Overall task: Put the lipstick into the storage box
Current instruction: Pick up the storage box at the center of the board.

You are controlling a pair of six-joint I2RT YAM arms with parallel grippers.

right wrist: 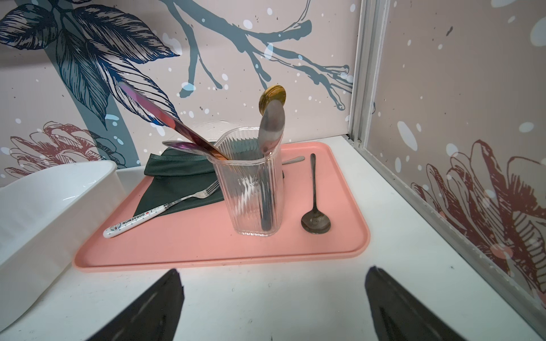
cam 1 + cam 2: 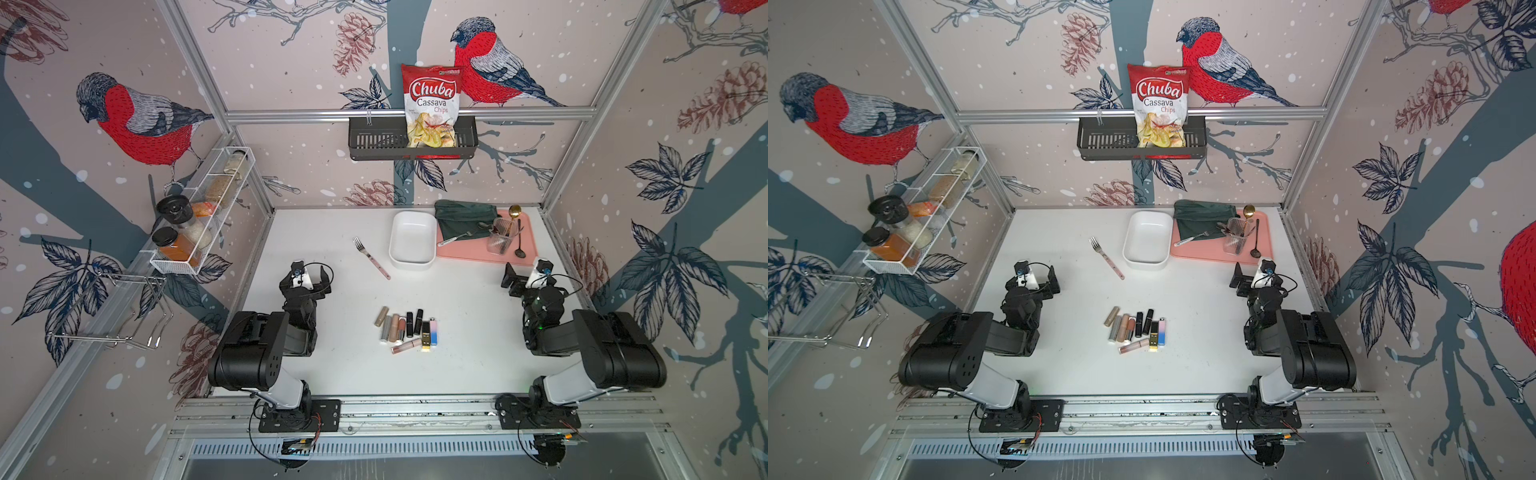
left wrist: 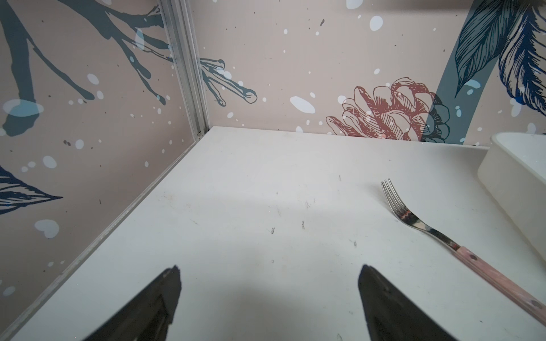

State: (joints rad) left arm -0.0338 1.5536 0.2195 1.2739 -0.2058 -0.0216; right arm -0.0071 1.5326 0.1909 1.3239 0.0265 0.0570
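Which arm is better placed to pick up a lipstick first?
Left, narrowly. The left claw and right claw both stand open and empty; the lipsticks lie between them, slightly nearer the left. The box looks about equally far from both.
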